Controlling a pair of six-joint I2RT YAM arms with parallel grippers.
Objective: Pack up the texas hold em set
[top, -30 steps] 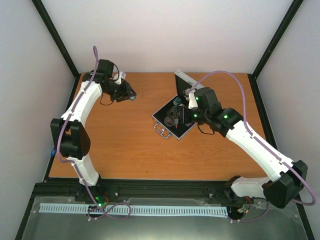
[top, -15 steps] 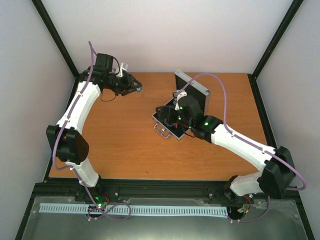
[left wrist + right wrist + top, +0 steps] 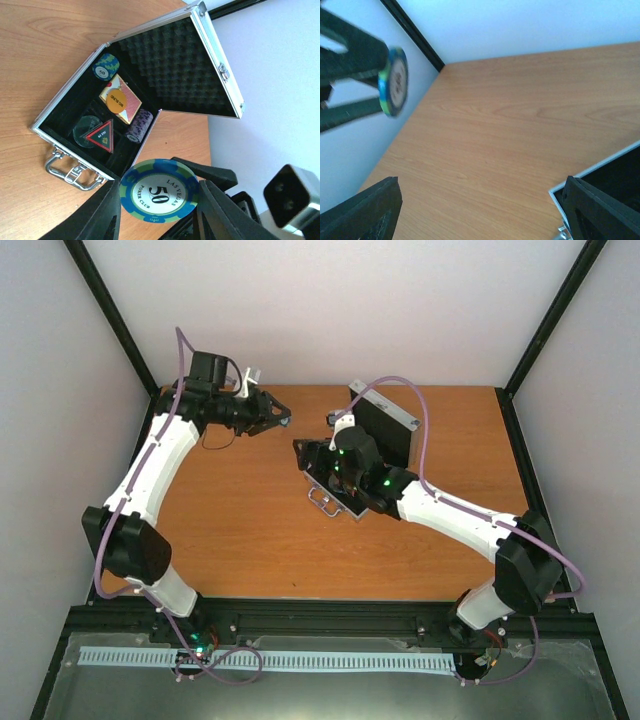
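The silver case (image 3: 65,92) lies open on the table, its foam-lined lid (image 3: 180,65) upright. Inside are a blue-green chip stack (image 3: 106,66), a pink-white card pack (image 3: 131,107) with an orange disc (image 3: 116,99) on it, a purple chip stack (image 3: 140,125), a black-red triangle (image 3: 101,135) and a clear disc (image 3: 82,127). My left gripper (image 3: 159,200) is shut on a blue-green "50" chip (image 3: 159,190), held in the air left of the case (image 3: 388,425). My right gripper (image 3: 485,210) is wide open and empty at the case's left edge, facing that chip (image 3: 394,81).
The case's metal handle (image 3: 70,167) sticks out at its near side (image 3: 322,502). Bare wooden table (image 3: 250,530) lies left of and in front of the case. Black frame posts and white walls close in the back and sides.
My right arm has swung left across the case, and its gripper now points past the case's left edge. My left gripper has moved right towards the case with the chip.
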